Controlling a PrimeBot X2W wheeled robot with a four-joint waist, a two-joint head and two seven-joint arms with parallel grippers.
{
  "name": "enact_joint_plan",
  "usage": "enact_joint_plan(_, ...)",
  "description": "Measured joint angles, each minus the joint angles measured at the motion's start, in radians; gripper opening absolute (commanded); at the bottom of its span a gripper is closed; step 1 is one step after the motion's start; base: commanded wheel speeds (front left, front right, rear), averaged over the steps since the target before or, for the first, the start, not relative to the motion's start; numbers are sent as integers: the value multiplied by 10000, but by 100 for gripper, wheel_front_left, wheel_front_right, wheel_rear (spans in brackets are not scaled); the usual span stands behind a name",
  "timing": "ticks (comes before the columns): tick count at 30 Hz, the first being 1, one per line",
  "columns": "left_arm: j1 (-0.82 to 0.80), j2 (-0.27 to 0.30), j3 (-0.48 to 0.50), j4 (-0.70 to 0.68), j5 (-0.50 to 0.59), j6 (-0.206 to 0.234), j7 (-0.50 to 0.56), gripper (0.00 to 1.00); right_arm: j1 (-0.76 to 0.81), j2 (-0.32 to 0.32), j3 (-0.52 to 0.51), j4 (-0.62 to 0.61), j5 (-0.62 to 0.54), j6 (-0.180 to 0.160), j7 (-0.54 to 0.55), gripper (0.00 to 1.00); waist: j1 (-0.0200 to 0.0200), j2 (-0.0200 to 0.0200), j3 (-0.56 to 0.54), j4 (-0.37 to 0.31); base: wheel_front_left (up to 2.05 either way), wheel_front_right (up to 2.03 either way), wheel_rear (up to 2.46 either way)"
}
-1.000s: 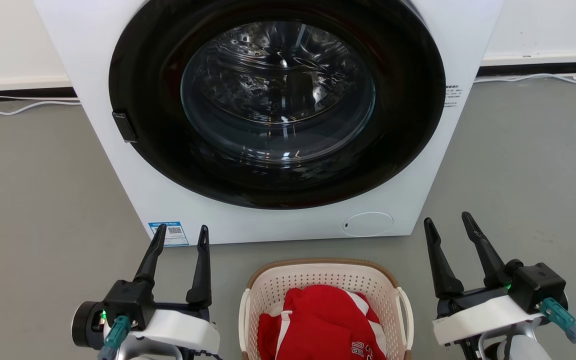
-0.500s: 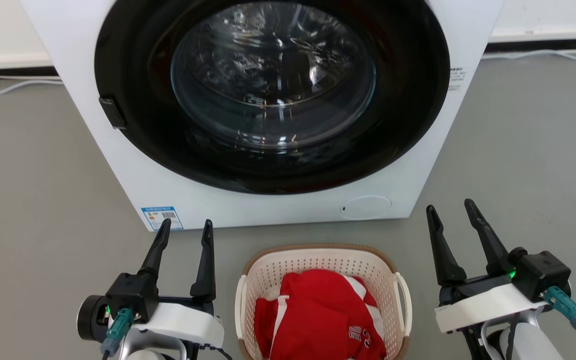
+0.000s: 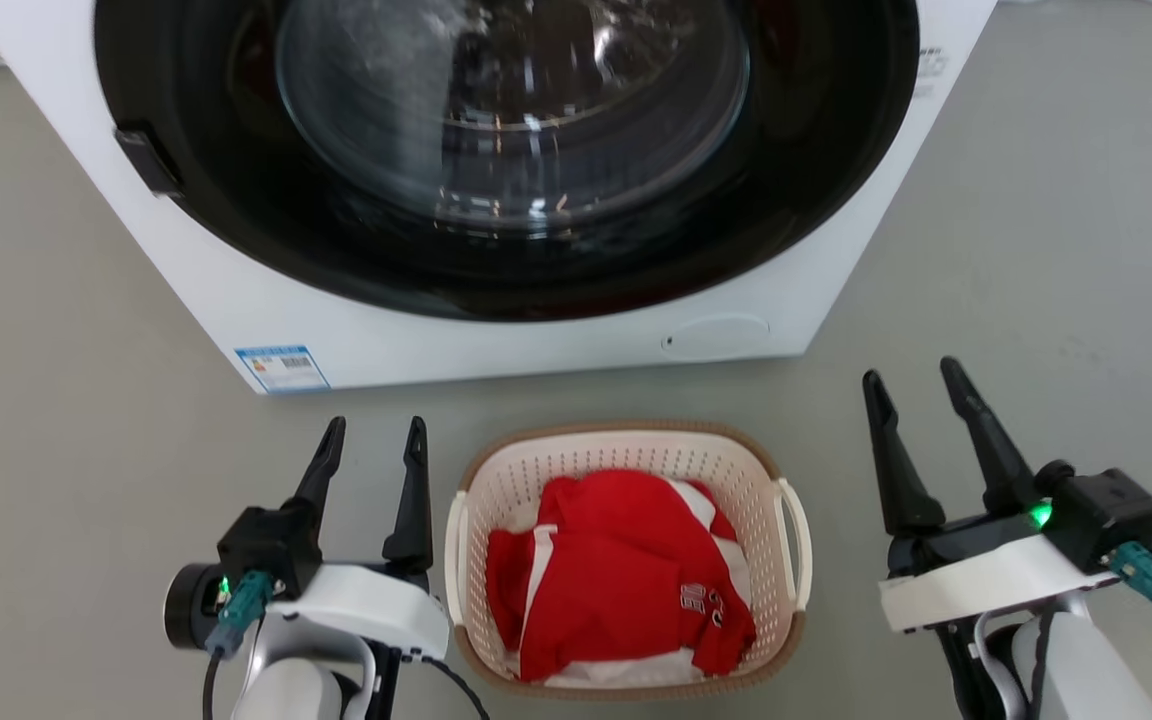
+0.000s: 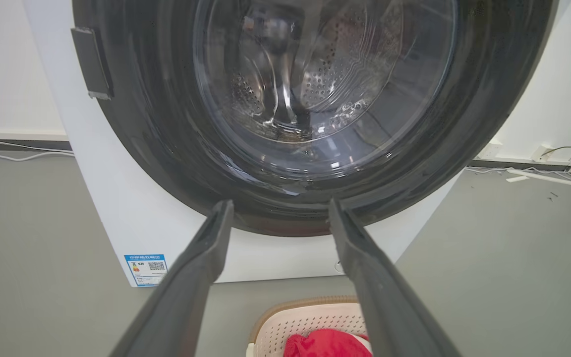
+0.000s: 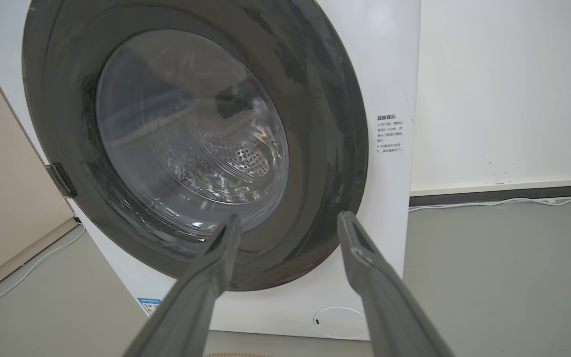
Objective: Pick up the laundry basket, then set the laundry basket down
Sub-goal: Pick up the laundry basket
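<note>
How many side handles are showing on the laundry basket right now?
2. The left handle sits on the laundry basket side nearest the left gripper; the right handle is on the side facing the right gripper. None appears hidden.

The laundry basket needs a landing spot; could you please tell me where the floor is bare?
Bare floor lies left of the left end effector and right of the right end effector. Crowded: the narrow strip between laundry basket and washing machine, and the gaps flanking the basket.

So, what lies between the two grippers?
The laundry basket, with a red garment inside, sits between the left gripper and the right gripper, in the head view.
</note>
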Motion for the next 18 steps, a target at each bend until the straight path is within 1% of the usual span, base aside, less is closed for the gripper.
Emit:
enact_joint_plan(2, -189, 0, 8, 236, -46, -81, 0, 100, -7, -33, -38, -94, 42, 0, 0, 100, 0, -1, 223, -27, 0, 0, 0)
enact_joint_plan(6, -633, -6, 27, 763, -77, -86, 0, 100, -61, -69, -130, -290, 127, 0, 0, 100, 0, 0, 721, -31, 0, 0, 0)
enact_joint_plan(10, -1191, -12, 40, 1482, -221, -88, 0, 100, -451, -88, -153, -426, 174, 0, -2, 100, 0, 0, 1329, -16, 0, 0, 0)
enact_joint_plan(12, -1494, -13, 48, 1883, -334, -221, 0, 100, -630, -100, -150, -537, 232, 0, 0, 100, 0, 0, 1656, -14, 0, 0, 0)
enact_joint_plan(16, -2198, -25, 105, 2602, -334, -280, 0, 100, -981, -184, -125, -690, 280, 0, -2, 100, 0, 0, 2376, -26, 0, 0, 0)
enact_joint_plan(18, -2561, -27, 117, 2961, -334, -385, 0, 100, -1123, -288, -130, -817, 299, 0, -2, 100, 0, 0, 2743, -33, 0, 0, 0)
